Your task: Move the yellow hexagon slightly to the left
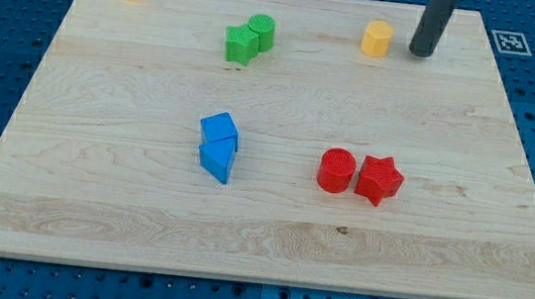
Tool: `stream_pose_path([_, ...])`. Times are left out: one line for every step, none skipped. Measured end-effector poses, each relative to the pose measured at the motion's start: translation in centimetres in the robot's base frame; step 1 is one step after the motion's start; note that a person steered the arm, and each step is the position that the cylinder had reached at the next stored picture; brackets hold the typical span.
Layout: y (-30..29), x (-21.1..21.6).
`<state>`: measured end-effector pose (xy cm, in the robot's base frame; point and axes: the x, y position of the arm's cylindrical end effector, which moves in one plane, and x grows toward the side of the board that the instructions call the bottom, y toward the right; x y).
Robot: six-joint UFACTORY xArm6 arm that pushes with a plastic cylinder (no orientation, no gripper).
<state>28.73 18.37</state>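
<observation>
My tip (421,52) sits just right of the yellow hexagon (377,39) near the surface's (260,218) top edge — apart, not touching. There is no pincer; nothing is held — a leftward push fits.

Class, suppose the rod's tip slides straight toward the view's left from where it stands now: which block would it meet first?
Most likely the yellow hexagon. My tip stands just to its right, at nearly the same level, with bare board between them. Depth is slightly unclear, so it may strike off-centre.
</observation>
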Motion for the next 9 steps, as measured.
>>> stream_pose_path([-1.8,0.0])
stream_pose_path([-3.2,1.5])
stream_pose_path([-4.2,1.5])
stream_pose_path([-4.9,1.5])
stream_pose_path([-6.6,1.5])
stream_pose_path([-6.6,1.5])
stream_pose_path([-6.8,1.5])
stream_pose_path([-7.2,1.5])
stream_pose_path([-7.2,1.5])
